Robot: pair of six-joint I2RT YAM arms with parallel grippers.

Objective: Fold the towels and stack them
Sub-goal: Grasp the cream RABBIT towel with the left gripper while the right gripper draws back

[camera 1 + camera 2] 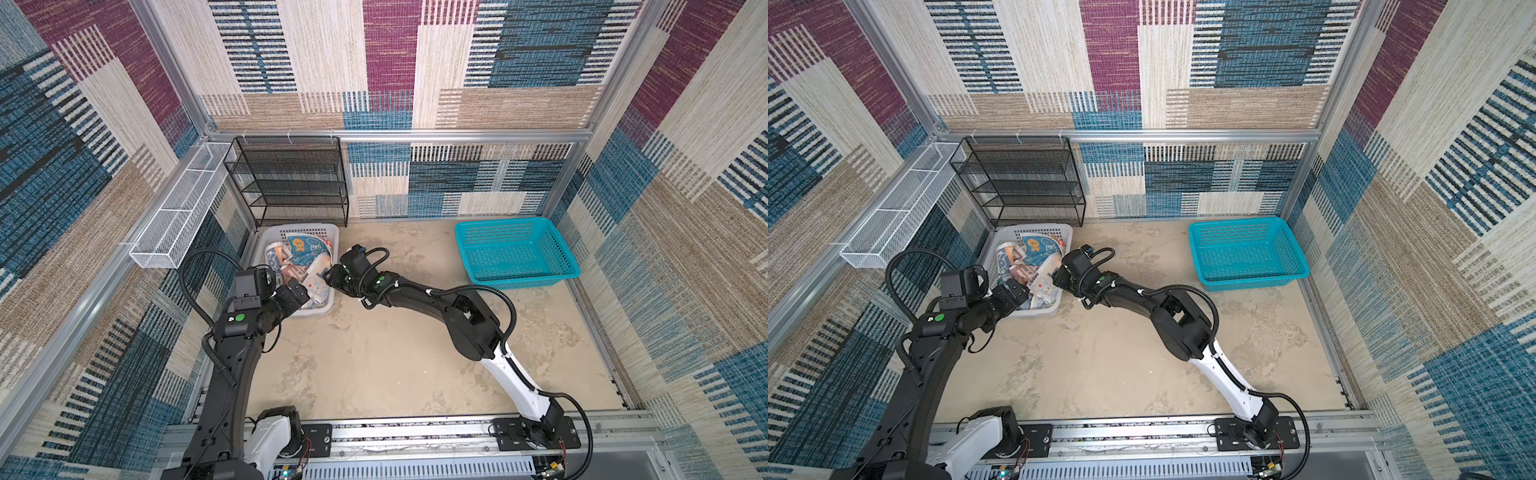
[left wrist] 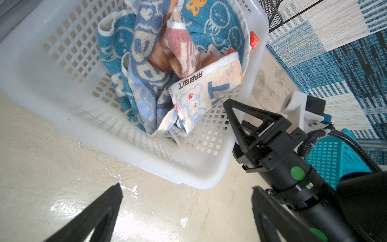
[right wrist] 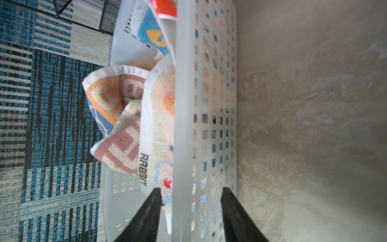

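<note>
Three crumpled towels lie in the white basket (image 1: 270, 237) at the back left. One is teal with white cartoon faces (image 2: 211, 23). Another has blue, orange and red blocks with pale letters (image 2: 182, 52). A cream one marked RABBIT (image 2: 194, 98) rests against the basket's right wall (image 3: 184, 62). My right gripper (image 3: 192, 188) is open astride that wall, one finger inside by the rabbit towel and one outside; it also shows in both top views (image 1: 328, 276) (image 1: 1054, 276). My left gripper (image 2: 186, 186) hangs wide open and empty over the table at the basket's near corner (image 1: 301, 293).
An empty teal basket (image 1: 515, 249) stands at the back right. A black mesh rack (image 1: 291, 183) stands behind the white basket, and a white wire tray (image 1: 178, 208) hangs on the left wall. The beige tabletop (image 1: 395, 353) stretches between the arms.
</note>
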